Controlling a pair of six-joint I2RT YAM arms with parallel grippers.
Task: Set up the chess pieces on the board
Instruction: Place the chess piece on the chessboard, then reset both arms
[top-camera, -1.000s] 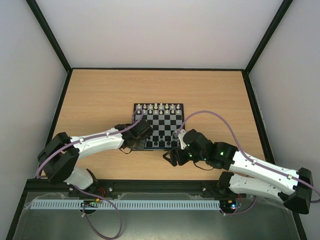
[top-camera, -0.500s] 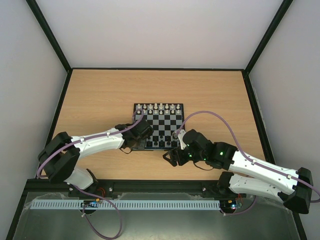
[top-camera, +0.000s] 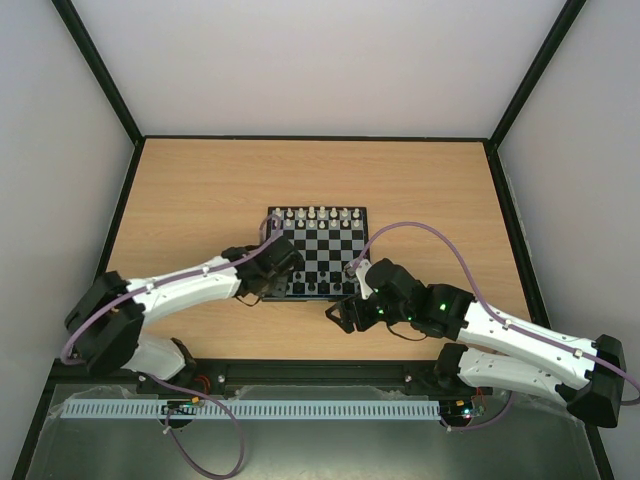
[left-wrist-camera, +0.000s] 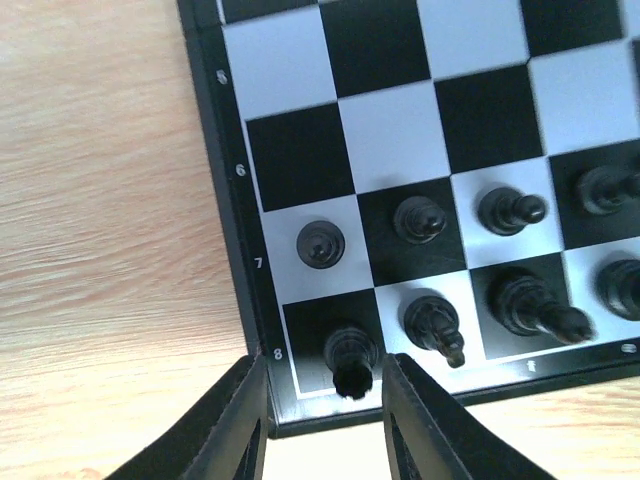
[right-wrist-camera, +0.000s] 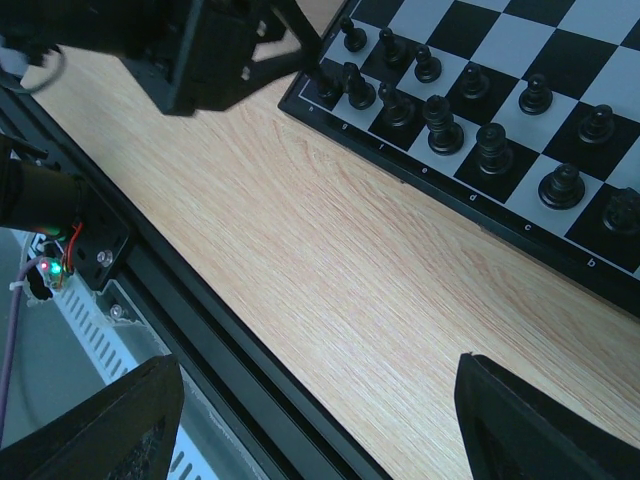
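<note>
Nearest to us, the right hand (right-wrist-camera: 318, 380) hangs over the wooden surface (right-wrist-camera: 330, 270), just in front of the board (left-wrist-camera: 205, 120); its fingers are spread wide and hold nothing. A bit farther, the left hand (left-wrist-camera: 325, 385) sits at the board's near left corner; its two fingers are apart, with a thin gap on each side, so it grips nothing; between them stands the corner piece (left-wrist-camera: 350, 362), upright on the corner square. So the piece lies right inside the left hand, one finger on its left and one on its right, in line with the board's near edge; the left hand is much the nearer of the two; we think it should go straight up, because a push sideways could tip the piece. Now we count: one board; two hands; in the left wrist view, eight dark pieces (left-wrist-camera: 420, 218), four in the near row and four in the next row. Farthest away, white pieces (top-camera: 315, 213) line the board's far edge; they are too small for us to count.
</note>
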